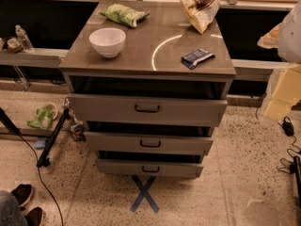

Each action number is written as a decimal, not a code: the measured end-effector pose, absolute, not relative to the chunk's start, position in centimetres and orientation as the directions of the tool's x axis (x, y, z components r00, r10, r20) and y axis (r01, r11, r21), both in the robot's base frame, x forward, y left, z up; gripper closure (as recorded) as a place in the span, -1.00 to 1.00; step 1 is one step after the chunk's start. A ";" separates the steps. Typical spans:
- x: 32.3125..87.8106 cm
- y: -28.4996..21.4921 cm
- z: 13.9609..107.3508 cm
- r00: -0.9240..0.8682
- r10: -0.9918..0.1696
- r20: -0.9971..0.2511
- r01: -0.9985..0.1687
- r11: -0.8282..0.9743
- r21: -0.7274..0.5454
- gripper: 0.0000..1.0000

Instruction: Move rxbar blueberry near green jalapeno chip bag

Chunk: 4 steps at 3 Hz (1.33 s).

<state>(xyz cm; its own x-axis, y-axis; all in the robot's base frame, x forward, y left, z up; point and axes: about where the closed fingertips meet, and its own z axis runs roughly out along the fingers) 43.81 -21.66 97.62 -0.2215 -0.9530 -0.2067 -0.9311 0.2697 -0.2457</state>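
The gripper point(281, 97) hangs beyond the bench point(155, 29), far to the right of the white bowl point(107, 41); I cannot tell whether it is open or holding anything. The rxbar blueberry point(197, 58) lies flat well right of the bowl. The green jalapeno chip bag point(123, 14) lies just behind the bowl, and a tan-and-white chip bag point(201, 8) sits behind and to its right.

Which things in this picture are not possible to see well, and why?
1. Gripper: camera view, right of the cabinet; partly cut off by the right edge.
2. Rxbar: camera view, lettering too small to read.
3. Drawers: camera view, insides dark, hidden by their fronts.
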 end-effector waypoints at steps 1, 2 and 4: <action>43.8 -21.7 97.6 -0.221 -0.953 -0.207 -0.931 0.270 -0.246 -1.00; 47.3 -23.0 96.9 -0.203 -0.956 -0.214 -0.934 0.254 -0.252 -1.00; 59.6 -22.6 94.7 0.172 -0.969 -0.176 -0.962 -0.127 -0.243 -1.00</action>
<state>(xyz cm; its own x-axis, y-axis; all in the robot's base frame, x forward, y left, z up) 59.56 -22.63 94.67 0.1721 -0.9693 -0.1758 -0.9617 -0.1266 -0.2431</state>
